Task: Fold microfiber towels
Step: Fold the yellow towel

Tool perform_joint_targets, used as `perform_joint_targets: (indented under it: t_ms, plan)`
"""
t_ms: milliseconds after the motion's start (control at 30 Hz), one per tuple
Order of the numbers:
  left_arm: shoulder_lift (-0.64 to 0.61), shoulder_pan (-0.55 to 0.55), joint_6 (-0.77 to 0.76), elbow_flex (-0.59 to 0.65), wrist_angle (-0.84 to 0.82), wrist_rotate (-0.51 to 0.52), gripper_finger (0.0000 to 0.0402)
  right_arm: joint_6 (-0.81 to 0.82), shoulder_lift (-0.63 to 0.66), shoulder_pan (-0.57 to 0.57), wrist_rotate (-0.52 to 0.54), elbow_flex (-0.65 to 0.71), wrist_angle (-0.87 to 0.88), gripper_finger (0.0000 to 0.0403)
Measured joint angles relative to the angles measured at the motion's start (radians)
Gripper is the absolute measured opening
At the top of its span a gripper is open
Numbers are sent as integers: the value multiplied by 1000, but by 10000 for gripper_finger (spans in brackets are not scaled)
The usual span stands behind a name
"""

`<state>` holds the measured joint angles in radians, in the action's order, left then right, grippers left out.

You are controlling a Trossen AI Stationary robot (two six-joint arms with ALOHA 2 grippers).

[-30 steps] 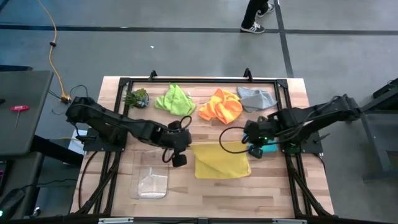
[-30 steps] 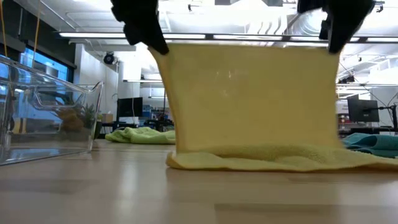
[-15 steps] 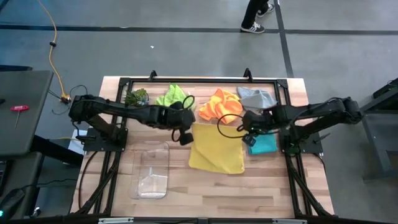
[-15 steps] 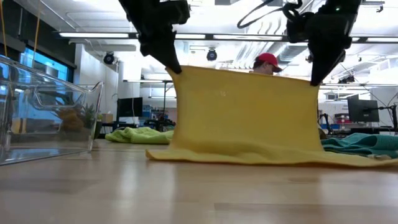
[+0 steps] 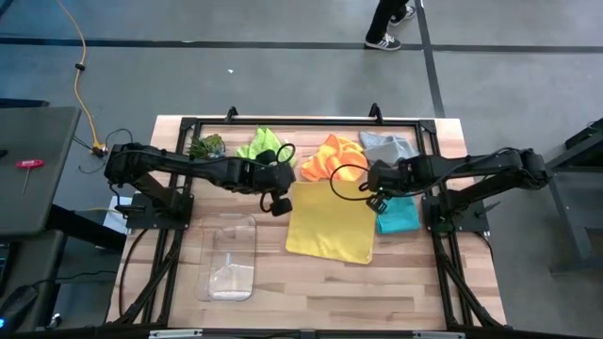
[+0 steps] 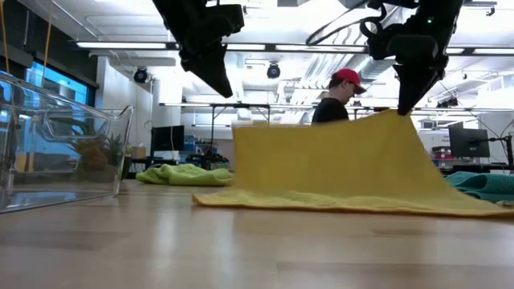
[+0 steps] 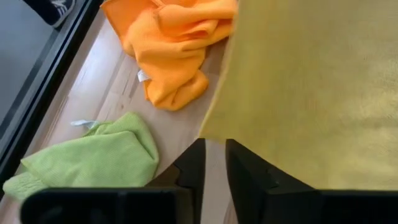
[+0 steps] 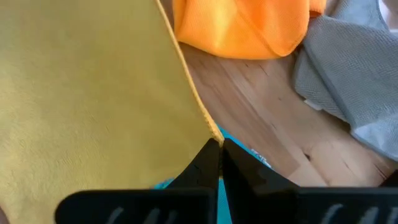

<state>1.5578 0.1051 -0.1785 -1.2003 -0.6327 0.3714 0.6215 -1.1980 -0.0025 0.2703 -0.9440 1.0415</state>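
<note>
Yellow towel [image 5: 327, 221] spread mid-tabletop [image 5: 424, 282], near edge flat on the wood, 1 far corner lifted in the low view. Right gripper [image 5: 374, 193] at that raised corner, jaws pinched together on the yellow hem. Left gripper [image 5: 279, 201] just beside the opposite far corner, jaws a little apart with a narrow gap and nothing between them, the cloth there slumped free.

Lime green towel [image 5: 256, 148], orange towel [image 5: 334, 158] and grey towel [image 5: 388, 147] bunched along the far side of the tabletop. Teal towel [image 5: 399, 217] touching the yellow one's right edge and partly beneath it. Clear bin [image 5: 231, 268] near the front left, small plant [image 5: 206, 147] at the far left corner. Person [image 6: 337, 96] in a red cap in the room behind.

Handling, as a judgement: light, limp, no stiffness at all, drooping wherever unsupported, slightly grippy nap likely to drag on the wood and on the teal neighbour. Best taken by the hemmed corners, 2 at once, pinched right at the edge so the sheet hangs square. Single-corner lifts likely to skew the fold.
</note>
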Motion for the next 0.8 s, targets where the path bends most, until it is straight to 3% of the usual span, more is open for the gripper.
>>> perform_joint_targets:
  t_ms: [167, 267, 600, 667, 800]
  plan:
    - [0, 6, -1, 0, -1, 0, 87, 19, 0, 0, -13, 0, -3, 2]
    - [-1, 15, 22, 0, -1, -1, 106, -1, 0, -8, -51, 0, -3, 23]
    - [-53, 65, 136, 0, -32, -26, 162, -80, 3, -81, 63, -3, 0, 200]
    - [-56, 67, 138, 0, -19, -68, 170, -99, 13, -102, 44, -3, -3, 227]
    - [-55, 36, 164, 1, -6, -270, 176, -104, 75, -86, -84, -3, -21, 250]
